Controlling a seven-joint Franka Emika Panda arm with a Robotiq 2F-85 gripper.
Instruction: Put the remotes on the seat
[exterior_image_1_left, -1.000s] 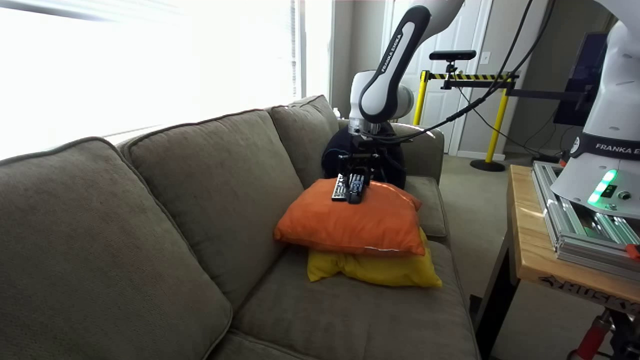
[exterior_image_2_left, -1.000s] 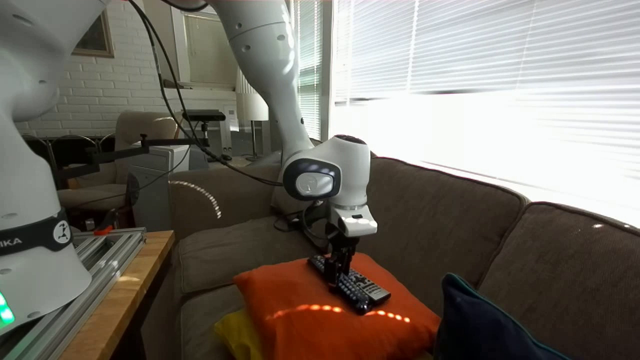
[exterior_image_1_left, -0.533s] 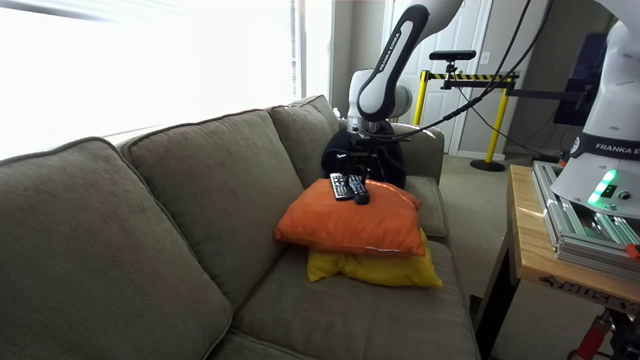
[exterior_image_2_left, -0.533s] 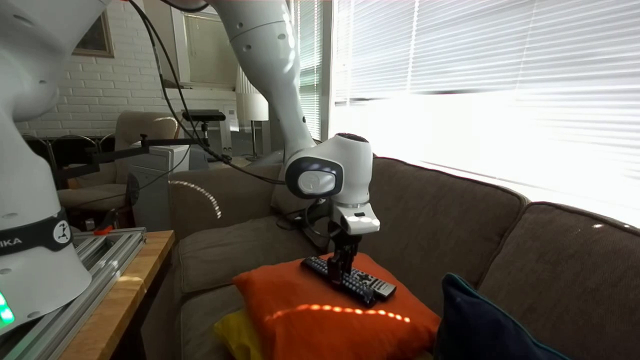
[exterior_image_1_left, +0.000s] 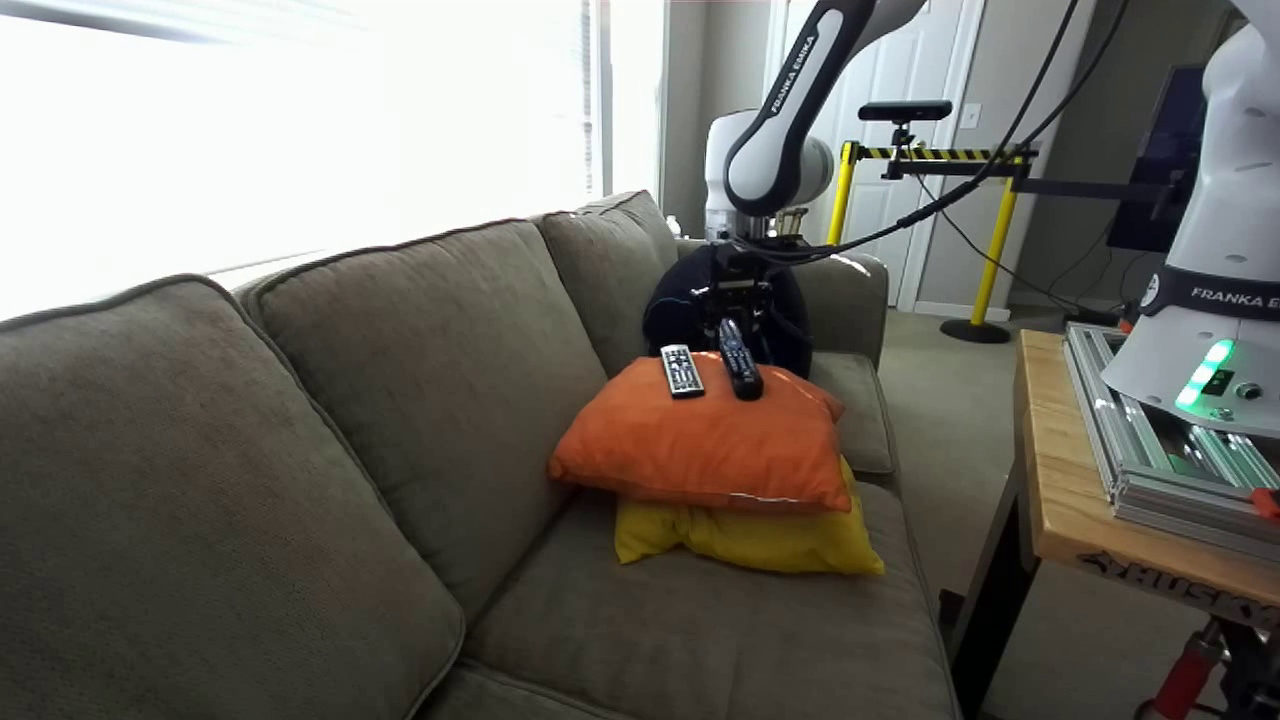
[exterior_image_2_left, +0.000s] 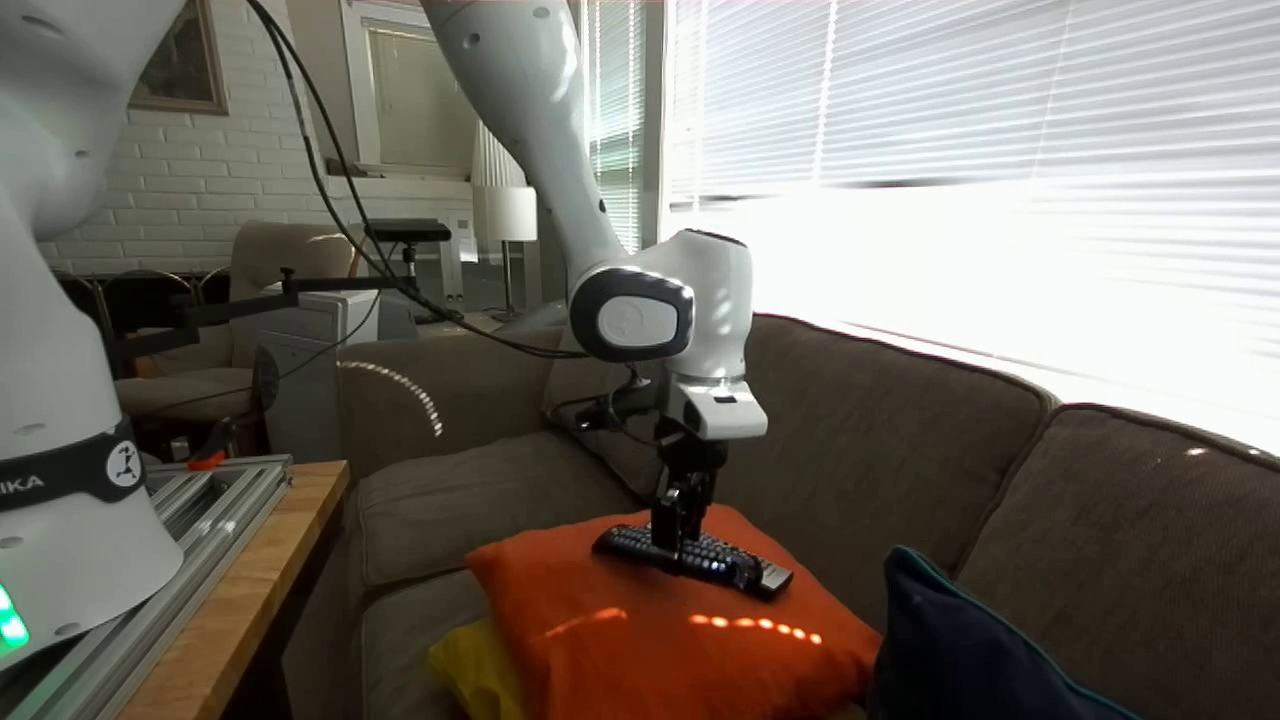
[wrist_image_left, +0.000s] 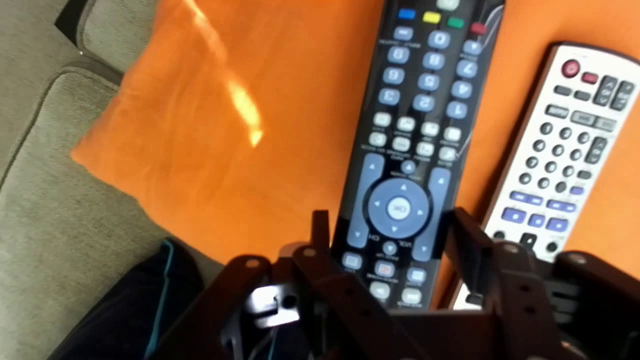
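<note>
Dark remote (wrist_image_left: 412, 150): seems to hang just above the orange pillow (exterior_image_1_left: 690, 450); judging by its look, light, rigid plastic.
Fingers (wrist_image_left: 472, 250): part-way apart, clasping the dark remote's two long edges around mid-length, a good place to hold it.
Pale remote (wrist_image_left: 560, 165): flat on the orange pillow; likely light and stiff too, best pinched across its narrow width.
Plastic sides: probably slick enough for either remote to swivel.
Seat (exterior_image_1_left: 740, 640): neither remote there yet.
</note>
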